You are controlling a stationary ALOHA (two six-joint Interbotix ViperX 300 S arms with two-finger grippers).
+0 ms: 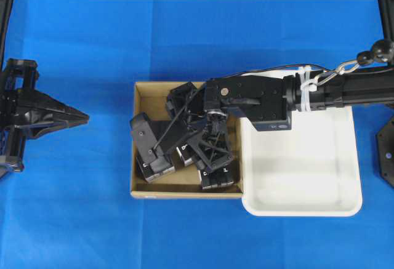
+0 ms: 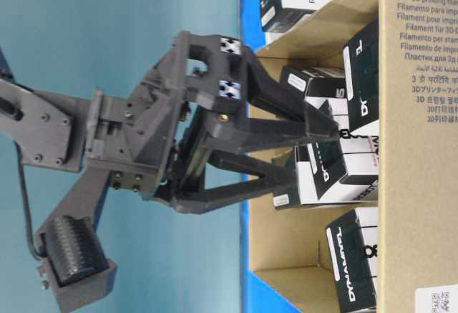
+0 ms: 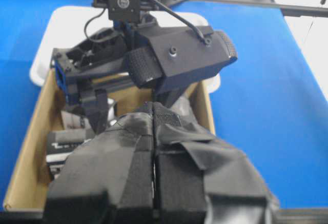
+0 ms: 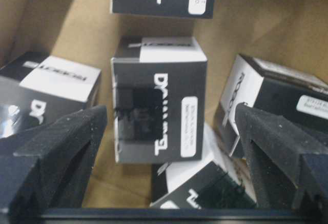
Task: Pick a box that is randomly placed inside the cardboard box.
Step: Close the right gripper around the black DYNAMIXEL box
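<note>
Here the right gripper [image 4: 169,131] gapes, released, over the box [image 4: 159,101] lettered "DYNAM".

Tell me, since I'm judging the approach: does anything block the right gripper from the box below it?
Nothing visible does. The right gripper is open, and the box sits uncovered between its fingers, neighbouring boxes beside it.

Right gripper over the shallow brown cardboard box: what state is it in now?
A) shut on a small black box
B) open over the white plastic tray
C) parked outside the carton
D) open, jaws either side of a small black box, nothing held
D: in the right wrist view the right gripper stands wide open, a small black box with white label lying between its fingers, ungripped, inside the shallow brown cardboard box.
</note>
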